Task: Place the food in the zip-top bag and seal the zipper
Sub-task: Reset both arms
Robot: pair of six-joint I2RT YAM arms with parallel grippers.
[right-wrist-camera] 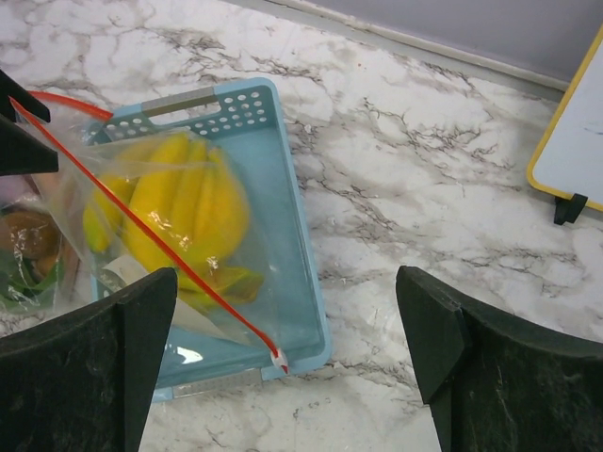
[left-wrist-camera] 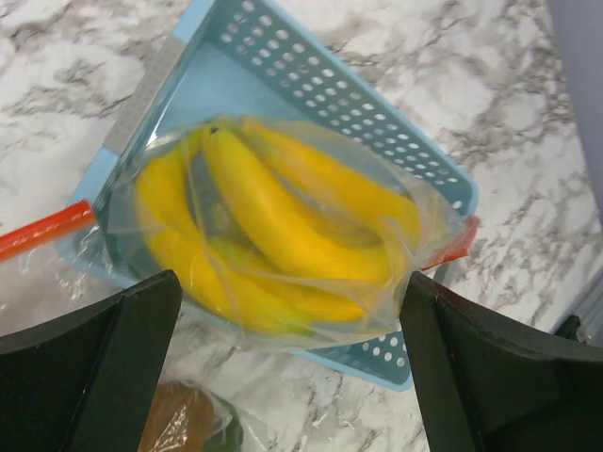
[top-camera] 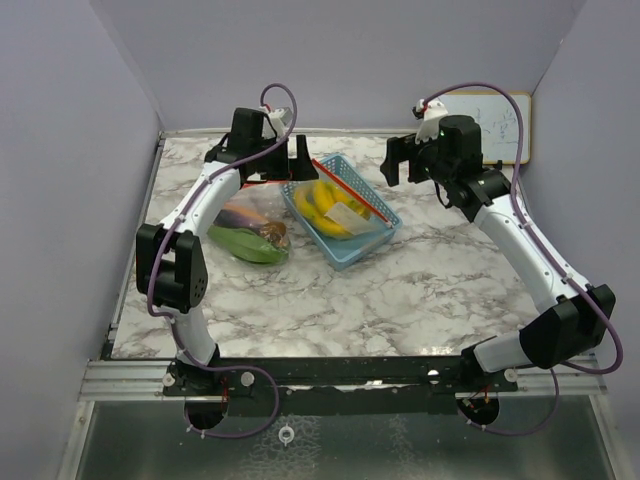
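1. Left side of the marble-patterned table (top-camera: 420, 290): a long, flat green leafy vegetable (top-camera: 248, 245) is lying outside the basket. A smooth purple eggplant (top-camera: 238, 213) is lying just behind it, and a small round brown fruit (top-camera: 272, 232) is sitting beside both. Wrinkled clear film is showing over the fruit in the left wrist view.

2. The left gripper (left-wrist-camera: 287, 282) is hovering over the basket. Its black fingers (left-wrist-camera: 104, 367) are standing wide apart and are gripping nothing.

3. Centre: a rectangular blue plastic basket (left-wrist-camera: 311, 80) with perforated walls is holding a glossy, creased clear zip-top bag (left-wrist-camera: 400, 282). Curved yellow bananas (left-wrist-camera: 273, 217) are lying inside the bag. Its thin red zipper strip (right-wrist-camera: 179, 259) is running diagonally across the basket, and whether it is sealed cannot be told.

4. Right side: the right gripper (right-wrist-camera: 285, 278) is hanging above the basket's right edge, with its fingers spread wide and empty.

5. Far right: a yellow-framed whiteboard (right-wrist-camera: 575, 151) is standing at the table's back.
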